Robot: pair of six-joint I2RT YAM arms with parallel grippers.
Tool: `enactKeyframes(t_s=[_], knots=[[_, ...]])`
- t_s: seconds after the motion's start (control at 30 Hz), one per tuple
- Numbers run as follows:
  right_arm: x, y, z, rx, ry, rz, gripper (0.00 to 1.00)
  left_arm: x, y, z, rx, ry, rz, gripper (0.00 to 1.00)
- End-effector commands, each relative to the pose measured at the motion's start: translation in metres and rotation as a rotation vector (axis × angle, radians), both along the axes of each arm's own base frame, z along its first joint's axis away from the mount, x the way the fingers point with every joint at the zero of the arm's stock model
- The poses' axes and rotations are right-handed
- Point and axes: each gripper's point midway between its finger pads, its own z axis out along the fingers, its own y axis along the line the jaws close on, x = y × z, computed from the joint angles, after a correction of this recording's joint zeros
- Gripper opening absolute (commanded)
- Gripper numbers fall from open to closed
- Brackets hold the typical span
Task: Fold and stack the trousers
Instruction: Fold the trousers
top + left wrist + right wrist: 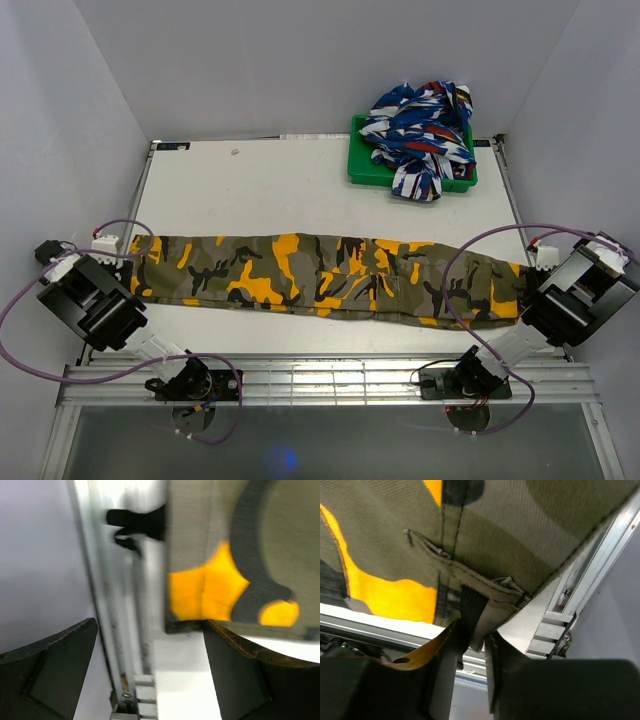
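Observation:
The camouflage trousers (320, 275) lie stretched in a long strip across the table, from the left edge to the right edge. My left gripper (118, 252) sits at their left end, open wide; in the left wrist view the leg hem (225, 580) ends just above the right fingertip (235, 650), with bare table between the jaws of the gripper (150, 665). My right gripper (533, 272) is at the right end. In the right wrist view the waist corner of the trousers (470, 540), with a black strap, hangs into the gripper (475, 645), whose jaws stand slightly apart around it.
A green tray (362, 172) at the back right holds a bundle of blue, white and red cloth (420, 125). White walls close in on the left, back and right. An aluminium rail (320, 382) runs along the near table edge between the arm bases.

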Motion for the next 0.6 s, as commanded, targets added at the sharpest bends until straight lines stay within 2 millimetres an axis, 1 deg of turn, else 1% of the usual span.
enactKeyframes(t_s=[0.0, 0.03, 0.07, 0.1, 0.13, 0.17, 0.2, 0.23, 0.27, 0.3, 0.33, 0.37, 0.4, 0.43, 0.47, 0.5, 0.53, 0.57], knots=[[0.0, -0.013, -0.006, -0.039, -0.002, 0.005, 0.33, -0.006, -0.04, 0.029, -0.119, -0.043, -0.16, 0.98], [0.002, -0.014, -0.003, -0.038, -0.005, 0.006, 0.39, 0.002, -0.052, 0.042, -0.161, -0.103, -0.21, 0.98], [0.007, -0.016, 0.001, -0.037, -0.022, 0.005, 0.44, -0.004, -0.071, 0.058, -0.214, -0.111, -0.244, 0.98], [0.011, -0.017, 0.006, -0.036, -0.041, 0.018, 0.52, -0.002, -0.079, 0.071, -0.23, -0.139, -0.286, 0.98], [0.022, -0.022, 0.021, -0.06, -0.085, 0.032, 0.64, 0.008, -0.085, 0.093, -0.214, -0.213, -0.369, 0.98], [0.023, -0.017, 0.029, -0.047, -0.094, 0.048, 0.68, 0.005, -0.097, 0.106, -0.247, -0.231, -0.389, 0.98], [0.032, -0.013, 0.037, -0.046, -0.13, 0.093, 0.72, 0.009, -0.101, 0.122, -0.233, -0.267, -0.412, 0.98], [0.039, -0.012, 0.051, -0.078, -0.171, 0.121, 0.75, 0.017, -0.105, 0.14, -0.215, -0.301, -0.453, 0.98], [0.043, -0.007, 0.056, -0.084, -0.189, 0.153, 0.79, 0.02, -0.119, 0.15, -0.256, -0.319, -0.48, 0.98], [0.054, 0.006, 0.064, -0.067, -0.243, 0.211, 0.8, 0.024, -0.127, 0.157, -0.267, -0.334, -0.503, 0.98], [0.06, 0.015, 0.076, -0.077, -0.295, 0.244, 0.79, 0.032, -0.141, 0.165, -0.284, -0.35, -0.551, 0.98], [0.065, 0.027, 0.082, -0.063, -0.323, 0.29, 0.78, 0.038, -0.156, 0.173, -0.317, -0.372, -0.571, 0.98], [0.067, 0.049, 0.088, -0.005, -0.356, 0.338, 0.75, 0.041, -0.171, 0.175, -0.338, -0.37, -0.602, 0.96], [0.076, 0.074, 0.099, 0.004, -0.404, 0.427, 0.69, 0.045, -0.204, 0.179, -0.357, -0.369, -0.7, 0.93], [0.08, 0.1, 0.103, 0.068, -0.457, 0.49, 0.65, 0.044, -0.226, 0.168, -0.398, -0.355, -0.729, 0.9], [0.08, 0.12, 0.106, 0.101, -0.481, 0.546, 0.62, 0.043, -0.245, 0.163, -0.418, -0.345, -0.768, 0.85], [0.084, 0.153, 0.115, 0.118, -0.526, 0.657, 0.55, 0.042, -0.282, 0.159, -0.448, -0.323, -0.877, 0.81], [0.08, 0.176, 0.112, 0.166, -0.532, 0.699, 0.52, 0.038, -0.303, 0.152, -0.451, -0.331, -0.939, 0.77]])
